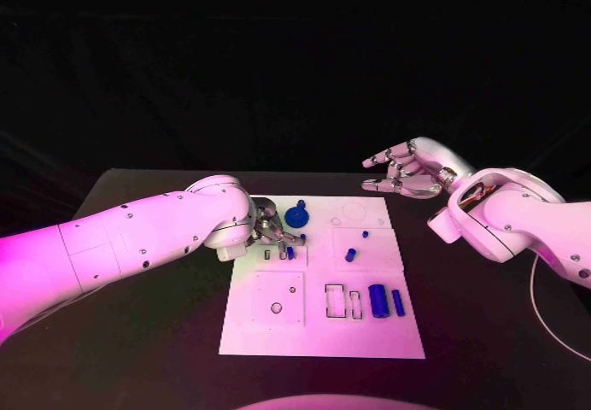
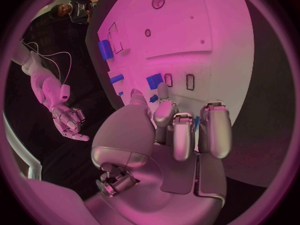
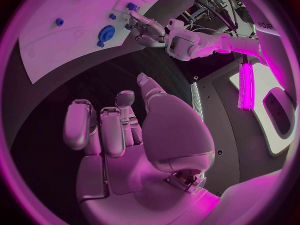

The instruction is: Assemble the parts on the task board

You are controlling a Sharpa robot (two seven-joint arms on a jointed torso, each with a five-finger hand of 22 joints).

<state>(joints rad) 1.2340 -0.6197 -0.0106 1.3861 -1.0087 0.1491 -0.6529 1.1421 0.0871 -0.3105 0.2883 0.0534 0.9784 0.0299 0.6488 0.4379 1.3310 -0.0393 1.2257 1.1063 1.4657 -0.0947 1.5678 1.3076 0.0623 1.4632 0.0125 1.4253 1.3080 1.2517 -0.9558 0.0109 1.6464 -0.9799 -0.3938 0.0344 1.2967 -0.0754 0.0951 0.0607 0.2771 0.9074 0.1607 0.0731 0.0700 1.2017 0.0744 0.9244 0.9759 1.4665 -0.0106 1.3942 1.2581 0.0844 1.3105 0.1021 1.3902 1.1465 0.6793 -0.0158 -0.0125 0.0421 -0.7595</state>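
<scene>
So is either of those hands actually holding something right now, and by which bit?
The right hand holds nothing; its fingers are spread above the table. The left hand is down among the blue pieces on the white board, but whether it grips one cannot be told.

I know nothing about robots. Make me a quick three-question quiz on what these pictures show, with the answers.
1. True or false: the right hand rests on the task board.
2. Which hand works at the board's far left part, among the small blue pieces? A) the left hand B) the right hand C) both
3. Fill in: the round blue gear-like part lies on the board just beside the ___ hand.

Key:
1. False: it hangs open beyond the board's far right corner, holding nothing.
2. A. Whether it holds a piece is hard to tell.
3. left
</scene>
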